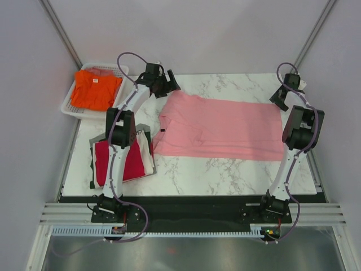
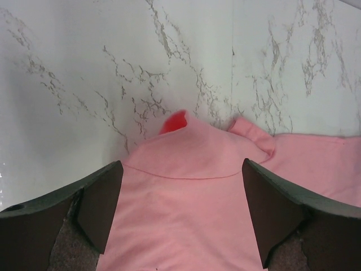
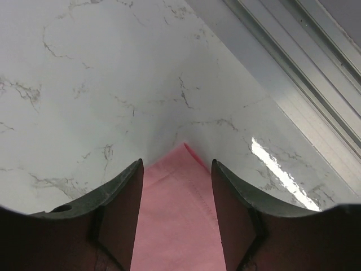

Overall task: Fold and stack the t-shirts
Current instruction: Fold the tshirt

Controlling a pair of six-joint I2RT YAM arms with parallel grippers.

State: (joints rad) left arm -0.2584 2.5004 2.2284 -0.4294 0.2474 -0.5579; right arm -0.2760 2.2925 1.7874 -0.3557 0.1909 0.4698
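Pink t-shirt (image 1: 220, 127) spread flat on the counter (image 1: 225, 169). Left claw (image 2: 181, 169) released, fingers apart above the shirt's far left corner. Right claw (image 3: 177, 166) closing, straddling the far right corner.

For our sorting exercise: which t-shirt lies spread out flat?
The pink tee, laid out across the table; the orange tee sits in the basket, and the red tee lies folded.
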